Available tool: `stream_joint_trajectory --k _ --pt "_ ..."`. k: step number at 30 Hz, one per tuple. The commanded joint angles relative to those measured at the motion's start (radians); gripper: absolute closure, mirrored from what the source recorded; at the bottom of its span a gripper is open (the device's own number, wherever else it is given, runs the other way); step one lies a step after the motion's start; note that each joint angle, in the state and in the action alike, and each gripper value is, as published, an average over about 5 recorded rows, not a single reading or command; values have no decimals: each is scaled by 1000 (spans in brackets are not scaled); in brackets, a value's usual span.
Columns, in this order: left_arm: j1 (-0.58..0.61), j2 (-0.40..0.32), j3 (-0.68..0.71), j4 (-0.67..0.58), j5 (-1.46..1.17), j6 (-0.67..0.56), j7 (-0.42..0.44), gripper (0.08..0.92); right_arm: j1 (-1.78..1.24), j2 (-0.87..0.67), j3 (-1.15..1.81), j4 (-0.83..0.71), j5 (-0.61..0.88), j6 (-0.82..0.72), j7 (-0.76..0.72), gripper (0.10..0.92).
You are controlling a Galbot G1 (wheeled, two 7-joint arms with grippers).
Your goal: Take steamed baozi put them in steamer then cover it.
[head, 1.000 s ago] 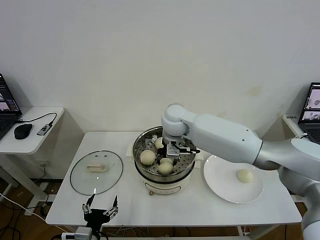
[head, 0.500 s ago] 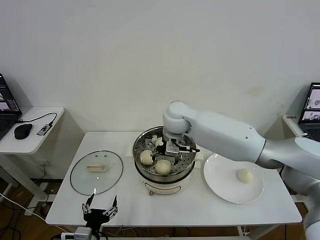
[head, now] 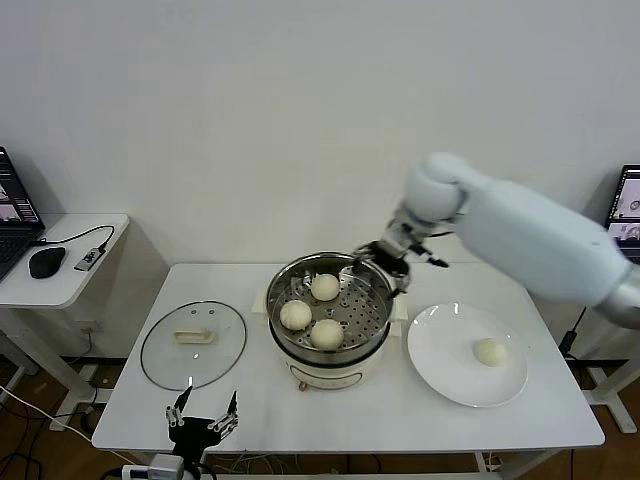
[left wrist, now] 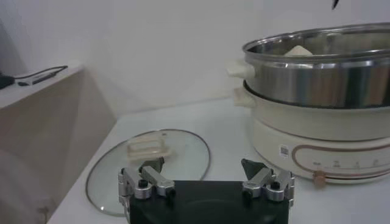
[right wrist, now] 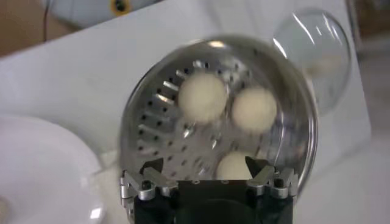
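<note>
Head overhead, wrists close; shared steamer (head: 328, 318).

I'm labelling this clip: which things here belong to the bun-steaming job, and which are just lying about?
Job:
- steamer, three baozi on its tray
- fourth baozi on the white plate
- glass lid on the table
- right tool, open and empty

Lying about:
- mouse
- laptops
- cable

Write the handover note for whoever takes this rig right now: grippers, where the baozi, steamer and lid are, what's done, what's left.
Right gripper: open, empty, above the steamer's far right rim.
Left gripper: open, idle at the table's near edge, in front of the glass lid.
Done: three baozi lie on the steamer's perforated tray.
Left: one baozi lies on the white plate right of the steamer; move it in, then set the lid on the steamer.
</note>
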Motion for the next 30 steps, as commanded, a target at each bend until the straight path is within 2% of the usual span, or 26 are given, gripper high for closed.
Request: stream_joint_trajectory --k 1,7,15,22,30 --pt "-3 -1 10 -1 -8 4 2 177 -26 -316 40 -22 135 -424 -6 203" --pt "-5 0 17 1 -8 6 2 177 -122 -337 87 -91 10 -397 -7 203" --pt "4 6 8 9 -6 9 3 177 -307 -230 229 -249 -180 -322 30 203" --pt "6 7 5 23 -3 8 8 177 -396 -126 292 -398 -283 -222 69 203" --pt "9 4 7 29 -1 8 9 177 -462 -96 336 -420 -337 -204 40 203"
